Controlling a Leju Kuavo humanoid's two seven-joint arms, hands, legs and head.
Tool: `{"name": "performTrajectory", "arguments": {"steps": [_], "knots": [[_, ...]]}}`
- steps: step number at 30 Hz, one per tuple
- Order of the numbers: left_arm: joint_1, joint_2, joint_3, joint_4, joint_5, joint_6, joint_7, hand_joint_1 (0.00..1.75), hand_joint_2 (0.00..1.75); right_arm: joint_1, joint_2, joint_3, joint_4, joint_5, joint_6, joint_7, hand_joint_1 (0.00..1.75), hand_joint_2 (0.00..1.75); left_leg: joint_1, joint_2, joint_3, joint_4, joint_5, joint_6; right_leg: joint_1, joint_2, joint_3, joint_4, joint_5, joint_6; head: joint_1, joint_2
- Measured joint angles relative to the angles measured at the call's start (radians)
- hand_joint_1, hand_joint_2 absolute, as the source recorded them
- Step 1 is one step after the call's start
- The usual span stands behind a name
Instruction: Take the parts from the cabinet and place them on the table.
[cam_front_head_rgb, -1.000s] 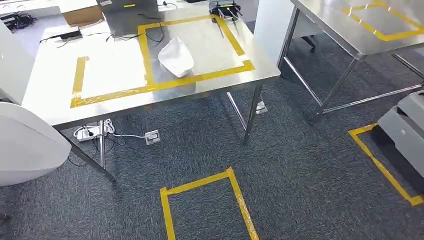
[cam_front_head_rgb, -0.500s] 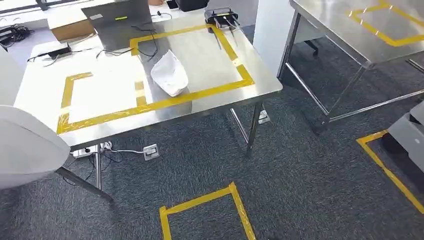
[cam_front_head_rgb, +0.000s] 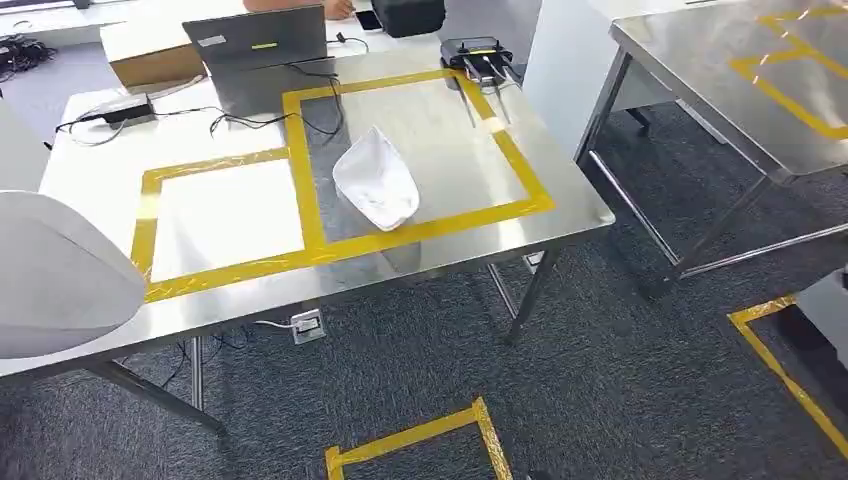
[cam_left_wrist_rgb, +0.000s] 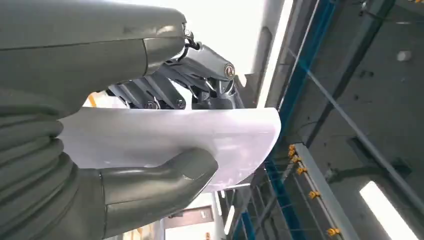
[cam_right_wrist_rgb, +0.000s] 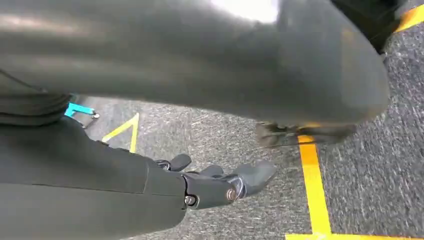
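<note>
Table: steel, its near edge running from 8 o'clock to 3 o'clock, with open grey carpet in front of it. Two yellow-taped squares on top. White part on table: inside the right square, centre. Laptop, cables, black device: far edge, 12 o'clock. Second table: 2 o'clock, well apart.

Left hand: thumb and fingers clamped on a white held part; the same part at 9 o'clock in head view.

Right hand: holds nothing, fingers loosely apart, above carpet.

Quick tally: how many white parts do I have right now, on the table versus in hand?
White part on the table: 1
White part held in the left hand: 1, see part
Right hand, holding nothing: 0
Total white parts: 2
</note>
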Motion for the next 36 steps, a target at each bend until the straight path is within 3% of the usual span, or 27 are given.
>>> {"name": "performTrajectory", "arguments": {"steps": [1,2,3,4,5,6,7,9,10,11,12,14,15,16,17,19,20,21,22,23,24,27,31,36], "knots": [[-0.009,-0.001,-0.007,0.011,-0.001,0.002,0.005,1.75,1.75,0.002,0.000,0.000,0.000,0.000,-0.002,0.002,0.00,0.00,-0.005,-0.003,0.020,0.000,-0.016,0.001,0.003,0.000,-0.015,-0.025,-0.015,-0.003,0.000,0.000],[-0.019,-0.001,-0.012,0.025,-0.003,0.004,0.008,1.75,1.75,0.005,0.000,-0.001,0.000,0.000,-0.003,0.001,0.00,0.00,-0.010,-0.005,0.041,0.000,-0.031,0.001,0.009,0.000,-0.019,-0.074,0.010,-0.012,0.000,0.000],[-0.031,-0.001,-0.016,0.039,-0.006,0.008,0.011,1.75,1.75,0.006,0.000,-0.001,0.000,0.000,-0.004,0.000,0.00,0.00,-0.015,-0.005,0.063,0.000,-0.047,0.001,0.016,0.000,-0.016,-0.142,0.076,-0.025,0.000,0.000],[-0.042,-0.001,-0.021,0.058,-0.008,0.011,0.016,1.75,1.75,0.007,0.000,-0.002,0.000,0.000,-0.005,-0.002,0.00,0.00,-0.017,-0.003,0.074,0.000,-0.063,0.003,0.025,0.000,-0.014,-0.216,0.189,-0.046,0.000,0.000],[-0.056,-0.002,-0.024,0.083,-0.008,0.014,0.016,1.75,1.75,0.015,-0.008,-0.003,0.000,0.000,-0.005,-0.002,0.00,0.00,-0.023,-0.006,0.089,0.008,-0.075,-0.001,0.039,0.008,-0.023,-0.252,0.275,-0.056,-0.003,0.000],[-0.064,0.000,-0.029,0.102,-0.010,0.015,0.018,1.75,1.75,0.011,-0.008,-0.004,0.000,0.000,-0.005,-0.004,0.00,0.00,-0.024,-0.017,0.089,0.008,-0.089,-0.006,0.038,0.022,-0.019,-0.256,0.259,-0.057,-0.002,0.000],[-0.068,0.005,-0.034,0.114,-0.011,0.020,0.021,1.75,1.75,0.012,-0.007,-0.005,0.000,0.001,-0.005,-0.002,0.00,0.00,-0.025,-0.013,0.099,0.004,-0.108,-0.008,0.035,0.024,-0.001,-0.259,0.272,-0.055,-0.003,0.000],[-0.092,0.024,-0.034,0.141,-0.011,0.024,0.020,1.75,1.75,0.012,-0.006,-0.006,0.000,0.001,-0.004,-0.002,0.00,0.00,-0.029,-0.019,0.123,0.022,-0.103,-0.017,0.027,0.019,0.023,-0.264,0.269,-0.063,-0.003,0.000],[-0.101,0.037,-0.035,0.152,-0.017,0.029,0.027,1.75,1.75,0.011,0.000,-0.006,0.000,0.001,-0.002,-0.001,0.00,0.00,-0.029,-0.015,0.119,0.035,-0.105,-0.021,0.022,0.017,0.039,-0.270,0.267,-0.066,0.001,0.000],[-0.120,0.045,-0.036,0.176,-0.030,0.043,0.035,1.75,1.75,0.010,-0.005,-0.008,0.000,0.002,-0.003,-0.002,0.00,0.00,-0.028,-0.010,0.096,0.083,-0.103,-0.030,0.019,0.016,0.050,-0.274,0.263,-0.071,-0.005,0.000],[-0.145,0.059,-0.037,0.215,-0.054,0.060,0.047,1.75,1.75,0.006,-0.005,-0.009,-0.001,0.002,-0.003,-0.001,0.00,0.00,-0.021,-0.008,0.050,0.152,-0.119,-0.040,0.017,0.016,0.056,-0.277,0.257,-0.074,-0.006,0.000],[-0.179,0.093,-0.042,0.304,-0.195,0.153,0.058,1.75,1.75,0.001,-0.005,-0.011,0.000,0.004,-0.003,0.000,0.00,0.00,-0.007,-0.004,-0.040,0.261,-0.192,-0.056,0.011,0.017,0.065,-0.278,0.243,-0.072,-0.006,0.000],[-0.201,0.106,-0.048,0.335,-0.277,0.201,0.057,1.75,1.75,0.000,-0.005,-0.013,0.000,0.005,-0.003,0.000,0.00,0.00,-0.001,-0.003,-0.068,0.278,-0.210,-0.061,0.008,0.018,0.072,-0.278,0.235,-0.069,-0.007,0.000],[-0.230,0.125,-0.062,0.385,-0.372,0.257,0.052,1.75,1.75,0.001,-0.005,-0.014,0.000,0.008,-0.003,0.000,0.00,0.00,0.005,-0.001,-0.081,0.264,-0.197,-0.066,0.006,0.018,0.082,-0.278,0.226,-0.066,-0.007,0.000],[-0.264,0.144,-0.076,0.452,-0.469,0.319,0.045,1.75,1.75,0.002,-0.004,-0.016,0.000,0.017,-0.003,0.000,0.00,0.00,0.010,0.000,-0.078,0.220,-0.154,-0.072,0.003,0.018,0.095,-0.278,0.217,-0.064,-0.006,0.000],[-0.348,0.183,-0.098,0.589,-0.611,0.418,0.022,1.75,1.75,0.003,-0.004,-0.015,0.000,0.029,-0.002,0.002,0.00,0.00,0.020,0.000,-0.049,0.054,0.010,-0.081,-0.003,0.019,0.121,-0.276,0.196,-0.056,-0.007,0.000],[-0.388,0.195,-0.108,0.648,-0.655,0.451,0.011,1.75,1.75,0.005,-0.004,-0.015,0.000,0.034,-0.002,0.002,0.00,0.00,0.021,-0.002,-0.052,0.017,0.043,-0.082,-0.002,0.021,0.121,-0.275,0.190,-0.050,-0.007,0.000],[-0.444,0.208,-0.125,0.736,-0.718,0.499,0.003,1.75,1.75,0.002,-0.004,-0.015,0.000,0.037,-0.002,0.001,0.00,0.00,0.013,-0.001,-0.054,0.012,0.005,-0.072,-0.002,0.025,0.121,-0.272,0.187,-0.045,-0.010,0.000],[-0.494,0.218,-0.144,0.811,-0.775,0.538,-0.001,1.75,1.75,-0.001,-0.004,-0.015,0.000,0.040,-0.002,0.001,0.00,0.00,0.012,0.000,-0.049,0.018,0.032,-0.060,-0.001,0.023,0.117,-0.273,0.181,-0.036,-0.009,0.000],[-0.541,0.225,-0.165,0.882,-0.833,0.585,-0.005,1.75,1.75,0.000,-0.004,-0.015,0.000,0.043,-0.002,-0.001,0.00,0.00,0.017,-0.001,-0.049,0.015,0.035,-0.057,0.003,0.022,0.115,-0.271,0.174,-0.036,-0.009,0.000],[-0.599,0.227,-0.192,0.966,-0.896,0.641,-0.002,1.75,1.75,-0.001,-0.005,-0.015,0.000,0.043,-0.002,-0.001,0.00,0.00,0.018,-0.002,-0.050,0.015,0.036,-0.059,0.005,0.021,0.116,-0.274,0.183,-0.057,-0.009,0.000],[-0.724,0.217,-0.274,1.145,-1.021,0.748,0.014,1.75,1.75,-0.003,-0.005,-0.016,0.000,0.043,-0.005,-0.005,0.00,0.00,0.016,-0.006,-0.050,0.015,0.033,-0.054,0.007,0.016,0.125,-0.288,0.185,-0.060,-0.009,0.000],[-0.808,0.153,-0.377,1.296,-1.145,0.856,0.004,1.75,1.75,-0.006,-0.005,-0.016,0.000,0.043,-0.010,0.000,0.00,0.00,0.014,-0.009,-0.049,0.015,0.028,-0.041,0.006,0.012,0.135,-0.303,0.185,-0.060,-0.009,0.000],[-0.810,0.011,-0.519,1.383,-1.277,0.915,-0.064,1.75,1.75,-0.007,-0.005,-0.016,0.000,0.049,-0.013,0.007,0.00,0.00,0.008,-0.015,-0.048,0.015,0.027,-0.027,0.002,0.005,0.142,-0.309,0.186,-0.057,-0.009,0.000]]}}
